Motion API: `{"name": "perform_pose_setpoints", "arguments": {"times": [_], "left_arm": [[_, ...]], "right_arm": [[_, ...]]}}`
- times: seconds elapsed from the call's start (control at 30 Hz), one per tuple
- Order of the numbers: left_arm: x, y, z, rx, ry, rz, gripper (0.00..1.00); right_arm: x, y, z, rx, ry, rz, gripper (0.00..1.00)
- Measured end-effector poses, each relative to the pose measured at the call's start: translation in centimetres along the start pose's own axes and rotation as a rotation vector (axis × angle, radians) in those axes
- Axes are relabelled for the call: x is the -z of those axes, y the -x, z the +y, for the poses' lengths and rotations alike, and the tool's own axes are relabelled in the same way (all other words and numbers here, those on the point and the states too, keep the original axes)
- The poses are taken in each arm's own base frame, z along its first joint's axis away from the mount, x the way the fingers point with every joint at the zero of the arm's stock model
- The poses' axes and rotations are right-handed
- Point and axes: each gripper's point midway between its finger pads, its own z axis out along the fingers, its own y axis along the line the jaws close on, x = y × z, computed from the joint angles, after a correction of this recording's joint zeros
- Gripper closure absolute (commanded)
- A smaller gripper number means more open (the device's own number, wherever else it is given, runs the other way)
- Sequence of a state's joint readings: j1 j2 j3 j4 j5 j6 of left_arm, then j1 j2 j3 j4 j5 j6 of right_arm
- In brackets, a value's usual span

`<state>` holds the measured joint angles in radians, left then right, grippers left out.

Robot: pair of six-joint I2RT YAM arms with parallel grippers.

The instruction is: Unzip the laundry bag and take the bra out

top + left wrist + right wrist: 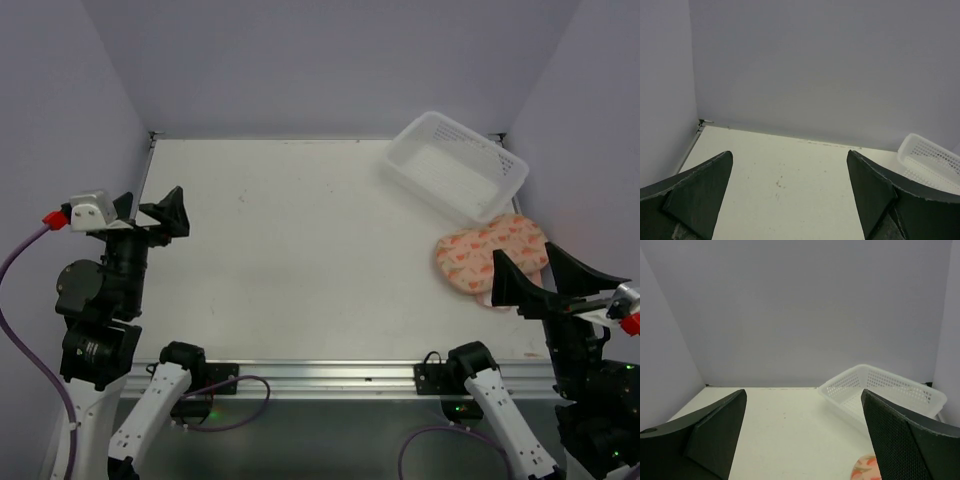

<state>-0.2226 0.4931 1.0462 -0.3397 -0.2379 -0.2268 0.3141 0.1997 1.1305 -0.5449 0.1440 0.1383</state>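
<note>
When you look down from the top, the peach-pink, peanut-shaped fabric laundry bag [488, 255] with small orange marks lies flat on the right side of the white table [300, 250]. It looks closed. It sits just in front of the white plastic basket [455, 165] with little holes. The right gripper [548, 282] hangs by the bag's near edge. Its two black fingers are spread wide with nothing between them. One finger covers a bit of the bag, but they do not touch. The left gripper [150, 212] is well apart on the left side, also wide open and holding nothing.

From the left wrist, the left gripper [790, 165] shows wide-spread dark fingers over bare table [790, 190]. A corner of the basket [932, 160] shows at the right.

From the right wrist, the right gripper [804, 410] is wide open. A small piece of the laundry bag [865, 468] peeks out at the bottom, right beside the right finger. The basket [880, 387] stands behind it.
</note>
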Motion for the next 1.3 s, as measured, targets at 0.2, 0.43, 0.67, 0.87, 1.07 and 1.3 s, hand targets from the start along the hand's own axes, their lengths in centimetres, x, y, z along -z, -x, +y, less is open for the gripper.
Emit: {"name": "perform_pose_setpoints", "arguments": {"times": [0.2,0.43,0.67,0.87,1.07,1.3], "left_arm": [[-1.1,-2.3,0.1,0.006,0.015,0.072,0.0],[-2.9,-8.7,0.6,-0.001,0.06,0.278,0.0],[-3.1,-13.7,1.2,-0.025,0.085,0.435,0.0],[-3.6,-16.1,1.1,-0.034,0.088,0.523,0.0],[-3.3,-15.9,0.9,-0.024,0.073,0.516,0.0],[-2.3,-16.1,0.6,-0.003,0.047,0.508,0.0]], "right_arm": [[-0.2,-1.6,-0.2,-0.054,-0.026,0.048,0.01],[-2.8,-9.1,-0.4,-0.182,-0.113,0.312,0.01],[-5.7,-22.8,-1.6,-0.141,-0.273,0.841,0.01],[-5.2,-32.6,-4.2,-0.03,-0.459,1.207,0.01],[-5.6,-37.2,-6.9,0.096,-0.634,1.336,0.01],[-5.1,-40.3,-10.2,0.273,-0.81,1.415,0.01]]}}
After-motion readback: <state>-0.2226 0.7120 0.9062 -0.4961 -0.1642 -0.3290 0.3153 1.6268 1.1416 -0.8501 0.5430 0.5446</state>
